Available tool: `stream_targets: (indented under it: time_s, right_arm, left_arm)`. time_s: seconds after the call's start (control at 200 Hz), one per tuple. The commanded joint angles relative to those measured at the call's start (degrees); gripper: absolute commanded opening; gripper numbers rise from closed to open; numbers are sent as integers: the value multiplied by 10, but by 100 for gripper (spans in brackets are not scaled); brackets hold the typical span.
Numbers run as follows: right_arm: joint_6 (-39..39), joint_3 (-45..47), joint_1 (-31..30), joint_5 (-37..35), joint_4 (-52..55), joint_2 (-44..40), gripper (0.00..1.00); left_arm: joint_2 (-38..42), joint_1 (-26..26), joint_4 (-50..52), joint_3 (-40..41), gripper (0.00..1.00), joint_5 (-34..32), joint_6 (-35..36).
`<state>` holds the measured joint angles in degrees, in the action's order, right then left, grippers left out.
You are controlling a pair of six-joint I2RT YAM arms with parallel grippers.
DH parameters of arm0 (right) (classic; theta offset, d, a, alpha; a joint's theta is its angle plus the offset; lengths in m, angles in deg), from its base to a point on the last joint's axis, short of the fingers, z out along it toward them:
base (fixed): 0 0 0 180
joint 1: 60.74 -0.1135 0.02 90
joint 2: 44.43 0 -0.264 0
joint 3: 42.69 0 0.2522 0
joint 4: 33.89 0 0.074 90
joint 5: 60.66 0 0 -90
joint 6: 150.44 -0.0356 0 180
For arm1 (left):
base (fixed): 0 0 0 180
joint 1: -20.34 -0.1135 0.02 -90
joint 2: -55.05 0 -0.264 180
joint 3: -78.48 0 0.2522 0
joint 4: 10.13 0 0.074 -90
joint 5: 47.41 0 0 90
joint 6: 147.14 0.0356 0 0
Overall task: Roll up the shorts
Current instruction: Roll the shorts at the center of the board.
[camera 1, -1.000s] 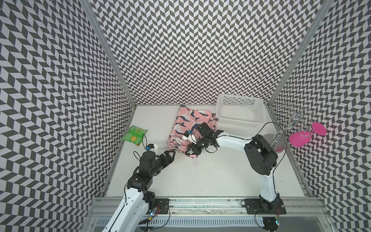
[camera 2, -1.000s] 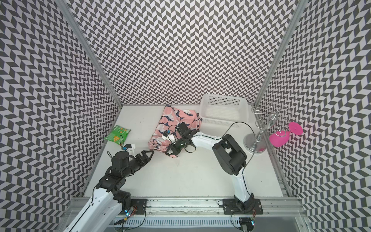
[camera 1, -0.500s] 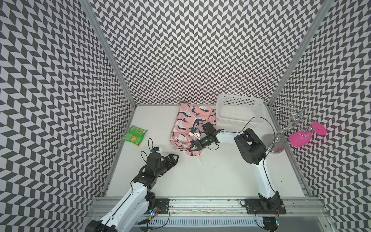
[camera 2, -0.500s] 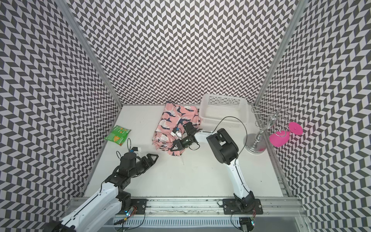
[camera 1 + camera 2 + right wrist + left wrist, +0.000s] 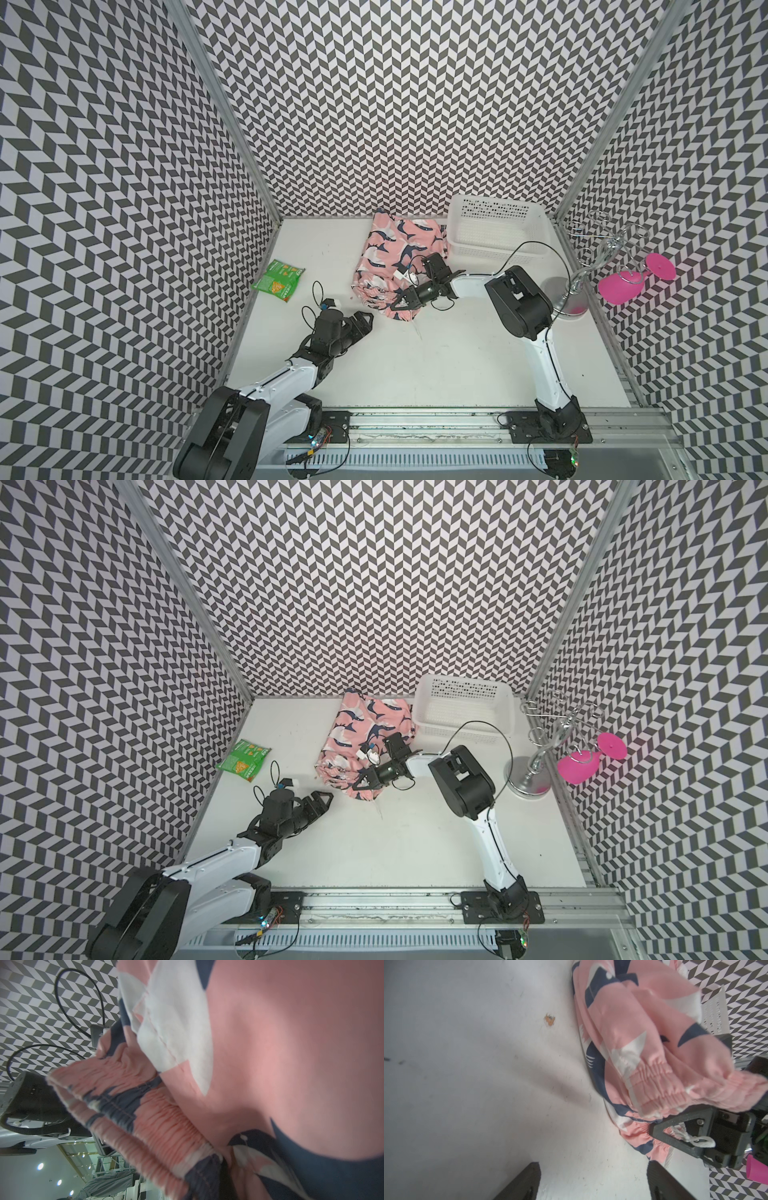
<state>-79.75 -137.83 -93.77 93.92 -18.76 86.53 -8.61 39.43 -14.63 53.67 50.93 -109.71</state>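
The pink fabric shorts printed with navy-and-white sharks (image 5: 395,249) lie bunched on the far middle of the white table (image 5: 436,365). Their right edge is just beside the white perforated plastic basket (image 5: 540,232) in the far right corner. The right gripper (image 5: 394,306) reaches in from the right and is clamped on the shorts' gathered elastic waistband at the near edge, holding a fold of it raised off the table. The white drawstring (image 5: 695,1142) loops over one of its black fingers (image 5: 675,1126). The left gripper (image 5: 365,328) sits low over the table just near-left of the shorts, its 2 fingers (image 5: 527,1182) spread apart with bare table between them, touching nothing. A green snack packet (image 5: 278,280) lies flat by the left wall; its print is too small to read. At the right, a silver wire stand (image 5: 579,274) carries a pink plastic glass (image 5: 619,286).
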Motion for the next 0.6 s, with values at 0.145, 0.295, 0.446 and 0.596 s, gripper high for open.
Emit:
stream_targets:
  time_s: [0.145, 0.295, 0.446, 0.596]
  right_arm:
    - [-50, 8, 10, 22, -78, -15, 0]
    - [-56, 19, 12, 23, -90, -16, 0]
    - [-62, 32, 12, 27, -107, -17, 0]
    - [-73, 34, 12, 32, -122, -11, 0]
  left_arm:
    - [-90, 4, -182, -2, 88, -29, -5]
    - [-155, 4, -249, -17, 86, -23, -3]
    - [-190, 3, -316, -31, 87, -31, 3]
    - [-263, 4, -318, -78, 88, -23, 0]
